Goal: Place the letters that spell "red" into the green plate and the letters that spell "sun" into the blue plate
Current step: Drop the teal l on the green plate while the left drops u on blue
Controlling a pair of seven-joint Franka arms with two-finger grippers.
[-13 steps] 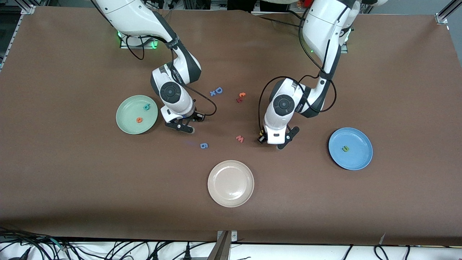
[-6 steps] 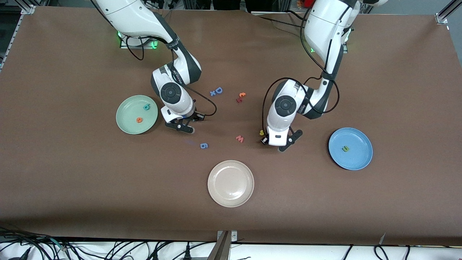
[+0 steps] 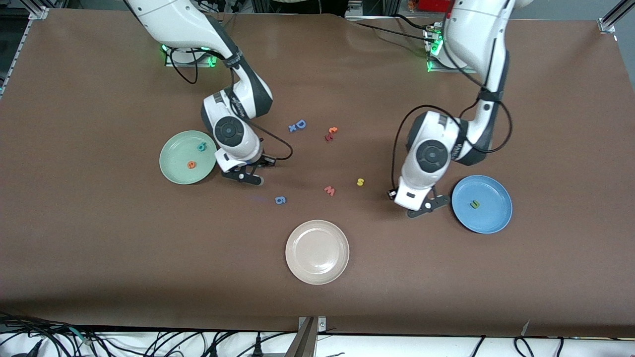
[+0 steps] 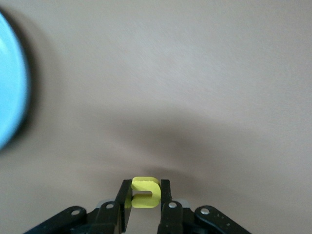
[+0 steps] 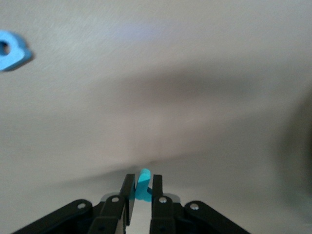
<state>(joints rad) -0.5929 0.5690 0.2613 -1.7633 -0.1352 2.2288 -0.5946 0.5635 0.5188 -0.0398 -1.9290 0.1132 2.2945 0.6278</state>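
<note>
My left gripper [image 4: 145,187] is shut on a yellow "u"/"n" letter [image 4: 145,192]; it hangs over the table [image 3: 421,207] just beside the blue plate [image 3: 491,218], whose rim shows in the left wrist view [image 4: 9,97]. A dark green letter [image 3: 475,204] lies in that plate. The yellow "s" [image 3: 360,182] lies on the table. My right gripper [image 5: 142,181] is shut on a small teal letter [image 5: 143,187] and sits [image 3: 242,177] beside the green plate [image 3: 178,168]. That plate holds the teal "d" [image 3: 201,146] and the orange "e" [image 3: 191,164].
A red "w" [image 3: 330,190] and a blue "6" [image 3: 280,200] lie mid-table, the "6" also in the right wrist view [image 5: 9,51]. A blue "D" [image 3: 300,124] and orange-red letters [image 3: 331,133] lie nearer the bases. A cream plate [image 3: 317,252] sits nearest the front camera.
My left arm has carried the yellow letter from beside the "w" to the blue plate's edge, uncovering the "s". My right gripper has shut on the teal letter and shifted toward the green plate.
</note>
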